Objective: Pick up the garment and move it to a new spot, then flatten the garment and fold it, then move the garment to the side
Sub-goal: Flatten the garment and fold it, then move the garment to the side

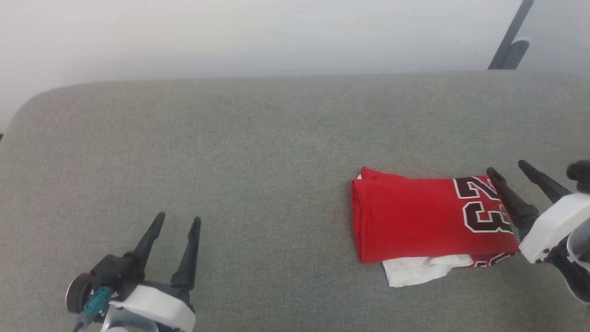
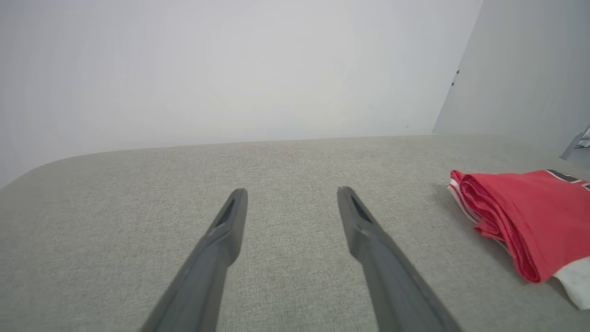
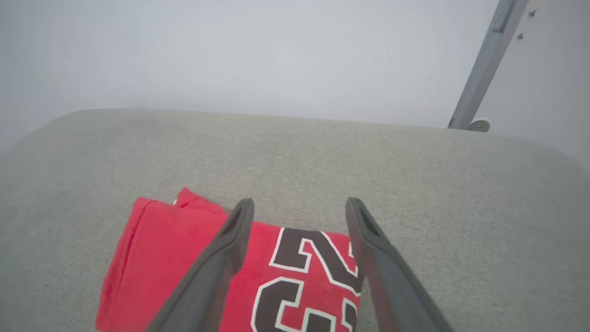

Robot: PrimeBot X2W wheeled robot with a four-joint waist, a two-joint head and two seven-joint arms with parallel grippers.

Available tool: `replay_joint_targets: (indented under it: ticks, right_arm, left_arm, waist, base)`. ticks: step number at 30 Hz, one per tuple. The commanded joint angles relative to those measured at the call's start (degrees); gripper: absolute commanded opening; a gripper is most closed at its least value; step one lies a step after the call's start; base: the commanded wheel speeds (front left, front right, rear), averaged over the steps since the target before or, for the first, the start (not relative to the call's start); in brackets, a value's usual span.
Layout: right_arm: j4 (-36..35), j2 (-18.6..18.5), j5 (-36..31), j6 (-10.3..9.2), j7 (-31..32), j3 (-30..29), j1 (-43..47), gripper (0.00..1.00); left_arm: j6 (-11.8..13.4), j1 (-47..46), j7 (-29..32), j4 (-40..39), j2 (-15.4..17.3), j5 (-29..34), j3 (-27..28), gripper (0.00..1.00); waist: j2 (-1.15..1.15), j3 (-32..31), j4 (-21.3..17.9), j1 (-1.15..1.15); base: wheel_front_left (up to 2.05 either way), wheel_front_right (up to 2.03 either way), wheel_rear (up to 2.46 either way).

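Observation:
The garment (image 1: 415, 219), a red jersey with a black 23, lies folded into a rectangle on the right side of the grey surface, a white flap of inner fabric poking out at its near edge. My right gripper (image 1: 507, 168) stands open at the garment's right end, its fingers spread over the number with nothing between them; the right wrist view shows the garment (image 3: 175, 272) under the right gripper (image 3: 297, 205). My left gripper (image 1: 177, 221) is open far to the left, over bare fabric. The left wrist view has the left gripper (image 2: 291, 192) and the garment (image 2: 525, 216) off to its right.
The grey cushioned surface (image 1: 258, 152) has a rounded far-left corner and ends at a pale wall. A grey metal post (image 1: 509, 39) with a round foot stands behind the far right edge.

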Motion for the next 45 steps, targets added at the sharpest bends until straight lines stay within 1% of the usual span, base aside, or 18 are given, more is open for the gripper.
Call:
replay_joint_targets:
  ticks: [1, 5, 7, 13, 17, 25, 32, 36, 41, 45]
  right_arm:
    - [2.0, 1.2, -1.0, 0.02, -4.5, -0.1, 1.1, 1.00]
    - [4.6, 2.0, -3.4, 0.02, -11.8, -1.5, 2.8, 1.00]
    - [5.4, 2.6, -4.7, 0.02, -14.2, -2.6, 4.1, 1.00]
    - [3.4, 4.4, -8.5, 0.02, -17.0, -6.6, 8.6, 1.00]
    - [1.3, 5.5, -10.4, 0.02, -17.2, -8.8, 11.2, 1.00]
    - [-4.6, 7.8, -13.7, 0.02, -17.2, -16.5, 19.6, 1.00]
    - [-9.7, 10.0, -15.6, 0.02, -15.2, -21.7, 24.5, 1.00]
    - [-11.7, 11.1, -16.1, 0.02, -13.9, -23.1, 25.7, 1.00]
    - [-12.6, 11.8, -16.1, 0.02, -12.1, -23.7, 25.0, 1.00]
    - [-12.7, 11.4, -15.3, 0.02, -9.1, -24.3, 23.2, 1.00]
  left_arm:
    - [-0.1, 1.4, -0.2, 0.1, -0.1, -0.7, 1.3, 1.00]
    - [-0.1, 3.4, -0.2, -0.2, -0.8, -0.2, 3.3, 1.00]
    - [-0.1, 4.4, -0.2, -0.4, -1.1, -0.1, 4.1, 1.00]
    - [-0.1, 7.7, -0.2, -1.7, -1.9, -0.6, 6.1, 1.00]
    - [-0.1, 9.3, -0.2, -2.6, -2.2, -0.9, 7.1, 1.00]
    - [-0.1, 14.5, -0.2, -6.9, -3.5, -0.4, 9.5, 1.00]
    - [-0.1, 18.8, -0.2, -10.5, -4.5, -0.1, 10.8, 1.00]
    - [-0.1, 18.6, -0.2, -10.9, -4.6, -0.1, 10.7, 1.00]
    - [-0.1, 17.5, -0.2, -10.9, -4.8, 0.0, 10.2, 1.00]
    - [-0.1, 16.1, -0.2, -11.0, -5.0, -0.1, 9.6, 1.00]
  waist:
    - [0.00, -1.9, -0.9, 0.00]
    - [0.00, -3.5, -1.0, 0.00]
    - [0.00, -4.3, -0.9, 0.00]
    - [0.00, -5.6, -0.4, 0.00]
    - [0.00, -5.9, -0.2, 0.00]
    - [0.00, -6.3, 0.7, 0.00]
    - [0.00, -6.5, 0.6, 0.00]
    - [0.00, -6.5, 0.7, 0.00]
    - [0.00, -6.1, 0.7, 0.00]
    - [0.00, -5.0, 1.0, 0.00]
  base:
    - [0.00, 0.00, 0.00]
    - [0.00, 0.00, 0.00]
    - [0.00, 0.00, 0.00]
    - [0.00, 0.00, 0.00]
    - [0.00, 0.00, 0.00]
    - [0.00, 0.00, 0.00]
    - [0.00, 0.00, 0.00]
    - [0.00, 0.00, 0.00]
    - [0.00, 0.00, 0.00]
    - [0.00, 0.00, 0.00]
